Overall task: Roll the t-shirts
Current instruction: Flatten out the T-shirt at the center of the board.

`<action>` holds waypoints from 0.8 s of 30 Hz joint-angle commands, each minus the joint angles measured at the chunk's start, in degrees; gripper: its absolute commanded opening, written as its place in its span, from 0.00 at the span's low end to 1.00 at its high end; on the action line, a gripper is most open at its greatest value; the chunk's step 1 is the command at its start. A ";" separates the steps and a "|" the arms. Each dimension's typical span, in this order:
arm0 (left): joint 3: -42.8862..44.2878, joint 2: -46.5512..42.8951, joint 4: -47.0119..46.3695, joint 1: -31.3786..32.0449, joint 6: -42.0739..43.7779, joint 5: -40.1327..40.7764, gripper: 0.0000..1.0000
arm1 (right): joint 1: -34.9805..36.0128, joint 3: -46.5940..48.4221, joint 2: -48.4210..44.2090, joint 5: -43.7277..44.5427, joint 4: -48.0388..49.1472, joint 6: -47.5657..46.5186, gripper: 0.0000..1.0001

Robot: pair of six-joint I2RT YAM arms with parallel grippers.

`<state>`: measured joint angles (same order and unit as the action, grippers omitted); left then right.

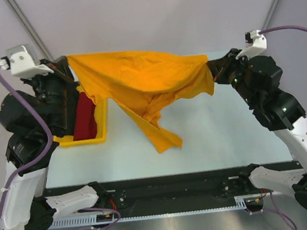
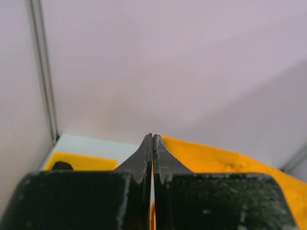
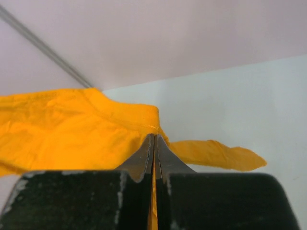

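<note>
Black fingers of both pincers fill the near edge of the wrist views, pressed together on orange cloth. The left pincer (image 2: 152,137) pinches one top corner of the orange shirt (image 1: 144,82). The right pincer (image 3: 154,137) pinches the opposite corner, right beside a stitched seam.

Held up by these two corners, the shirt hangs stretched between the pincers above the worktop (image 1: 233,133). Its upper edge sags a little in the middle. The body drapes down in loose folds, and the lowest flap hangs in the air above the worktop near the centre.

Left of the hanging cloth, at the worktop's left side, sits a yellow tray (image 1: 102,126). A red shirt (image 1: 85,120) lies in it, bunched along the tray's length. The left arm covers part of it and the orange shirt's edge overlaps its top, so I cannot tell how it is folded, nor what else the tray holds.
</note>
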<state>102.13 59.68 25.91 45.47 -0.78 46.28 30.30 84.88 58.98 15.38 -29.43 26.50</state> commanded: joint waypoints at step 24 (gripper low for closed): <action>38.15 73.63 -2.18 -14.54 -22.58 -52.24 0.14 | -36.98 -8.67 25.63 -13.52 -6.26 1.18 0.00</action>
<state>140.35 126.37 20.51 26.61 -16.91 5.72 -2.15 82.21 81.84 16.19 -36.71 23.11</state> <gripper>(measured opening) 0.026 0.007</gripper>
